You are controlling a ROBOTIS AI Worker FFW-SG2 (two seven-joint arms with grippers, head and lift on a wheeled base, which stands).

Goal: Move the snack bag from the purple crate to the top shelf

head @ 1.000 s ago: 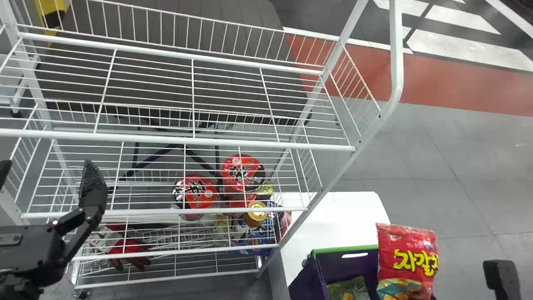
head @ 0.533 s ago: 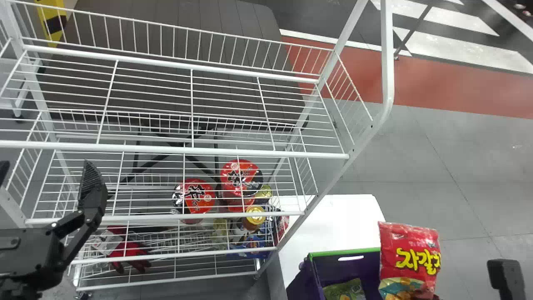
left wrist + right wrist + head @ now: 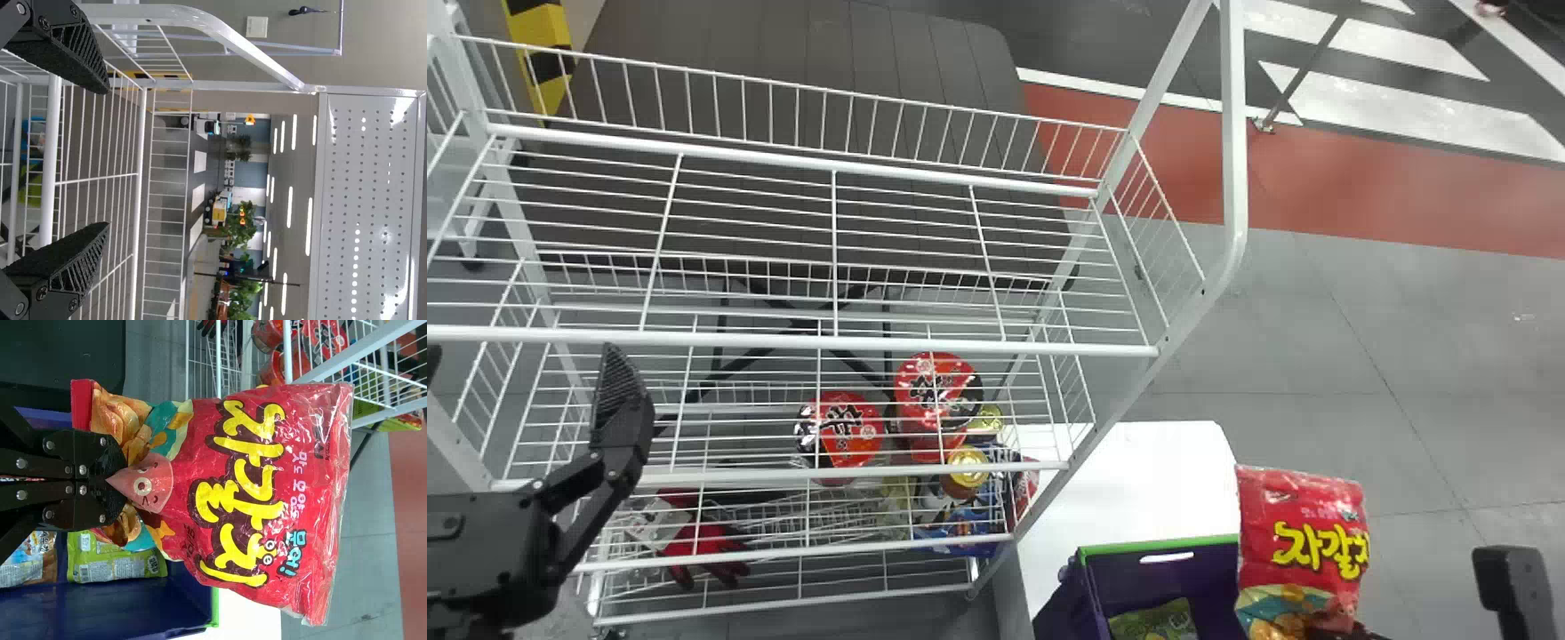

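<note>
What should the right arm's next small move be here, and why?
Probably lift the snack bag higher before swinging it left. The right pincer is shut on the bag's lower end, so it seems ready to be carried. The bag is beside the purple crate's inner wall in the head view, right of the top shelf, and looks lower than its front rail.

Place: a big indoor hall with a bit set up like a shop (real or pretend, I can't tell)
Wire shelves (image 3: pixel 783 341): white, like in a store
Noodle cups (image 3: pixel 840 431): near the right edge of a low shelf
Red gloves (image 3: pixel 698 540): near the left edge of a low shelf
Floor (image 3: pixel 1316 356): grey, with a red band (image 3: pixel 1405 196) and fat white stripes (image 3: pixel 1396 105)
Ceiling lights (image 3: pixel 290 207): long and bright
Plants (image 3: pixel 240 230): green, leafy, far off
</note>
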